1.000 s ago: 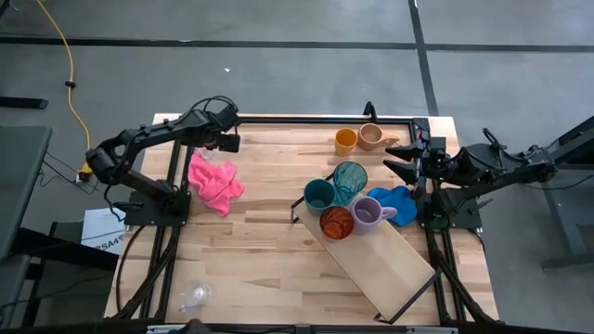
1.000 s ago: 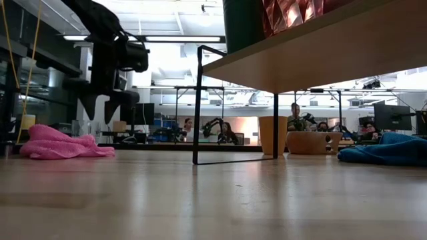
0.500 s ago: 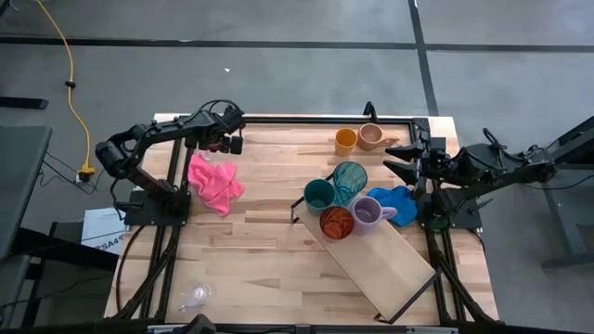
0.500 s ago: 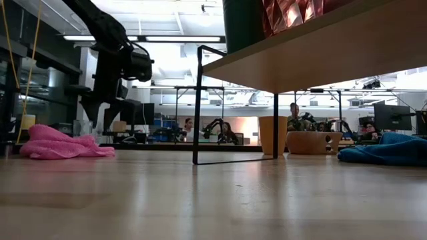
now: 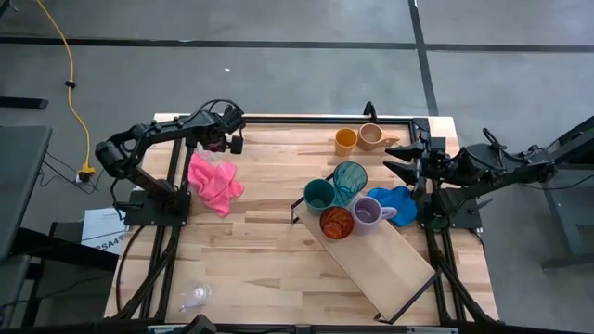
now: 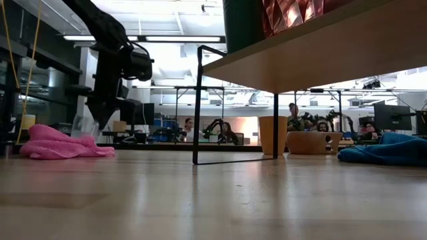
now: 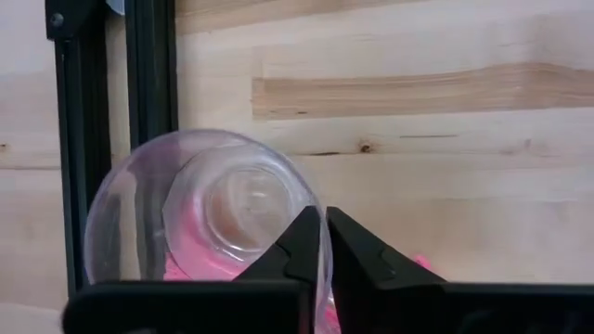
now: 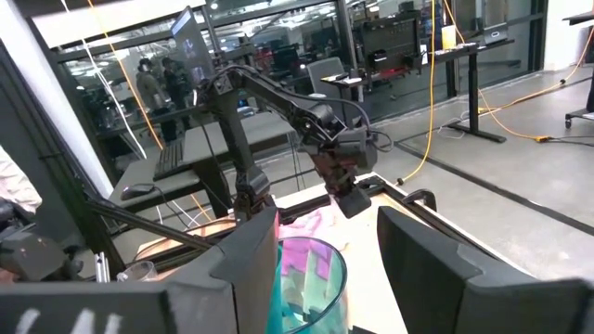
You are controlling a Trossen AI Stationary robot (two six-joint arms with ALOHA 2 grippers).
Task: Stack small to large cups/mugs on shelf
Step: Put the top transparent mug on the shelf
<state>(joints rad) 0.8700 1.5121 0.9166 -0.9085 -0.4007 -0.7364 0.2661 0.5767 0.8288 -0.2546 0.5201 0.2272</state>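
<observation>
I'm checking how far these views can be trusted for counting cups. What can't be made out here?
- Low view: the shelf cuts off the cups on it at the picture's top.
- High view: the left gripper covers the clear glass it pinches.
- Left wrist view: the pink cloth shows mostly through that glass.
</observation>
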